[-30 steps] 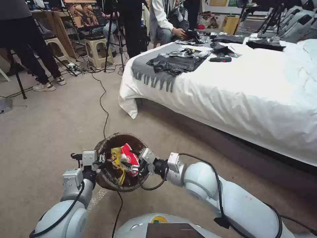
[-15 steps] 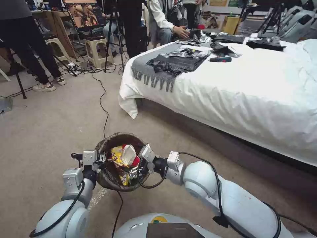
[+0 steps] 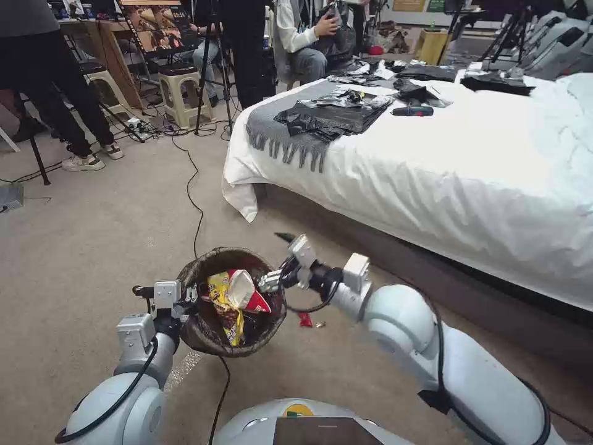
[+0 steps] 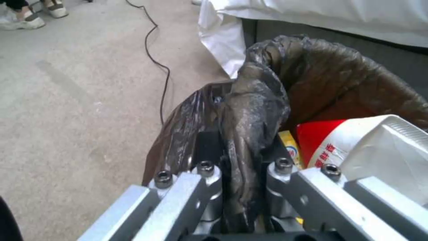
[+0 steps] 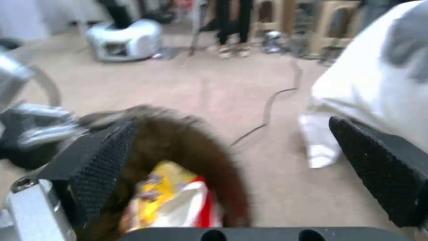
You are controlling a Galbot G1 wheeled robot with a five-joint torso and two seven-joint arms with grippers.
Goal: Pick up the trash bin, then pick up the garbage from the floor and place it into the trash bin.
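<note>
My left gripper (image 3: 188, 301) is clamped on the rim of the trash bin (image 3: 204, 337), holding it above the beige carpet (image 3: 92, 235); in my left wrist view the fingers (image 4: 209, 187) pinch a thick fold of the dark brown bag (image 4: 254, 110) that lines it. Inside the bin sit a yellow snack wrapper (image 3: 222, 296) and a red-and-white carton (image 3: 247, 293), the carton leaning against the wrapper and poking up near the rim. My right gripper (image 3: 285, 256) hovers just beside the bin's far right edge, its jaws spread wide and holding nothing; the right wrist view shows both black textured pads (image 5: 105, 160) well apart, with the bin and its litter below them. On the carpet between the bin and my right arm lies a small red scrap (image 3: 305, 319), perhaps a bit of wrapper, next to a tiny pale piece. The white bed (image 3: 482, 167) stands to my right.
</note>
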